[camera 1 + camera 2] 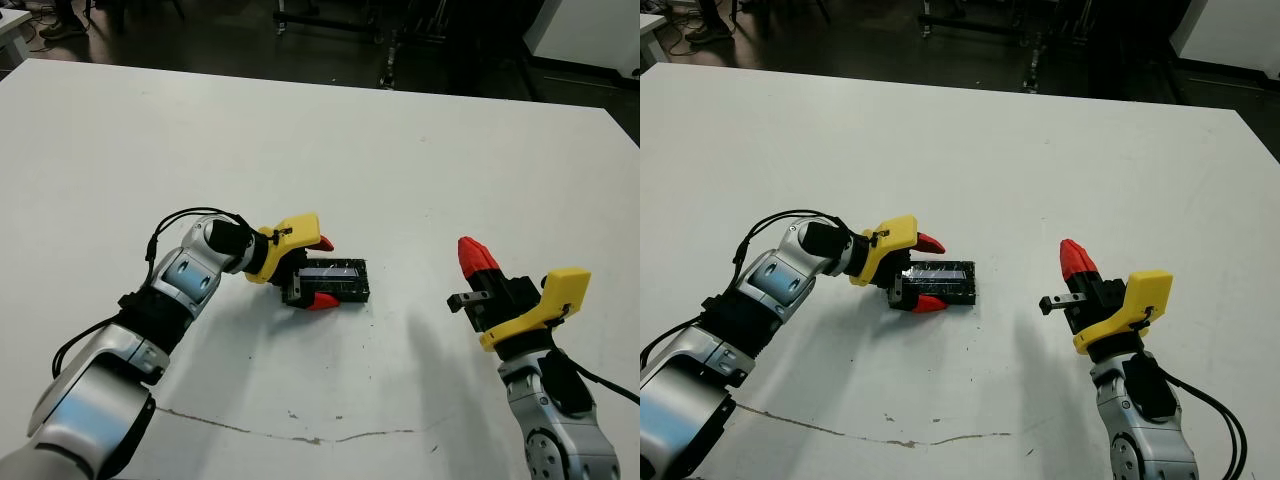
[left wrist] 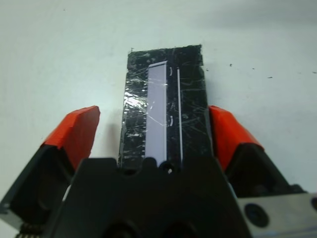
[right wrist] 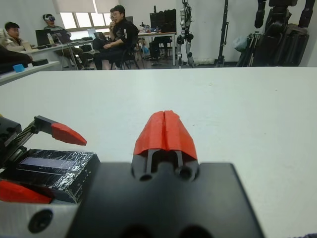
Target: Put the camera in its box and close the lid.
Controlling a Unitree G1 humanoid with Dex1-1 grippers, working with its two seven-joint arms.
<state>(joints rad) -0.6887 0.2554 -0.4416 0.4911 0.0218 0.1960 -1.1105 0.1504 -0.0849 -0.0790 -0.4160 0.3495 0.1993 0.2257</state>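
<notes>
Left gripper (image 1: pixel 315 271) is spread wide, one red fingertip (image 2: pixel 77 134) on each side of the lid (image 1: pixel 335 281), a gap visible only on the left side in the left wrist view. Lid lies flat on the white table (image 1: pixel 400 150), glossy crinkled top up. Box and camera cannot be made out; presumably covered by the lid, not confirmable. Right gripper (image 1: pixel 476 257) is held well apart from the lid, fingers pressed together, nothing gripped.

Lid (image 2: pixel 166 106): glossy black, crinkled, pale stripe; gripper fingertips (image 2: pixel 77 131) red, wrist housings yellow; table (image 1: pixel 400 150) white
</notes>
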